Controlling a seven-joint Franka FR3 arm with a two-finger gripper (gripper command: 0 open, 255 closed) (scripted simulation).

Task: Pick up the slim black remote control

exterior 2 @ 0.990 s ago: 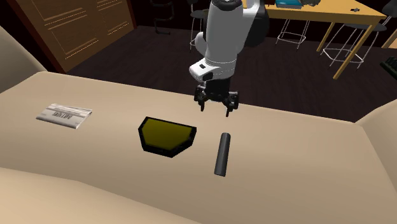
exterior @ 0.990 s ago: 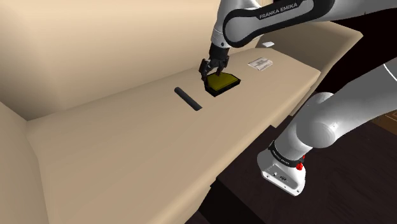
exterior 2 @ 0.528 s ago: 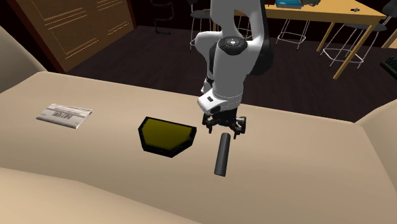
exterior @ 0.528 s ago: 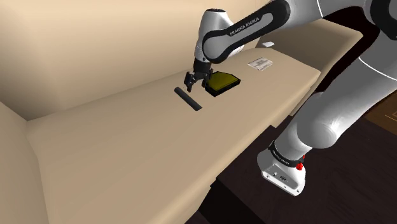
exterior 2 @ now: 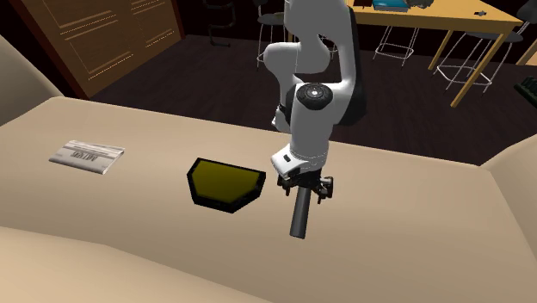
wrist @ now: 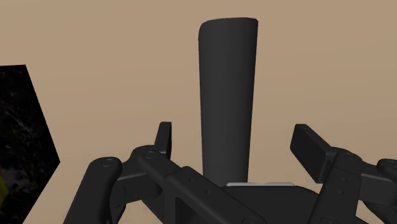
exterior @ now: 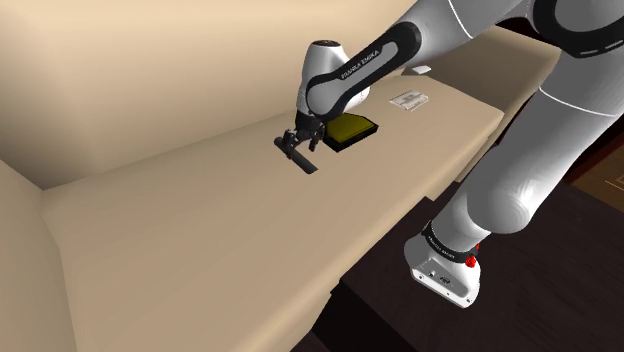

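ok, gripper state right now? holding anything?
Gripper: open, holding nothing. Its fingers stand apart on either side of the black remote, which lies on the tan surface.

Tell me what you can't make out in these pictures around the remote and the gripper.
- Remote: in the wrist view, its near end is hidden under the body of the gripper.
- Black tray: in the wrist view, it is cut off by the picture's edge.
- Printed sheet: in the second exterior view, its print is too small to read.
- Small white object: in the shoulder view, it is too small to identify.
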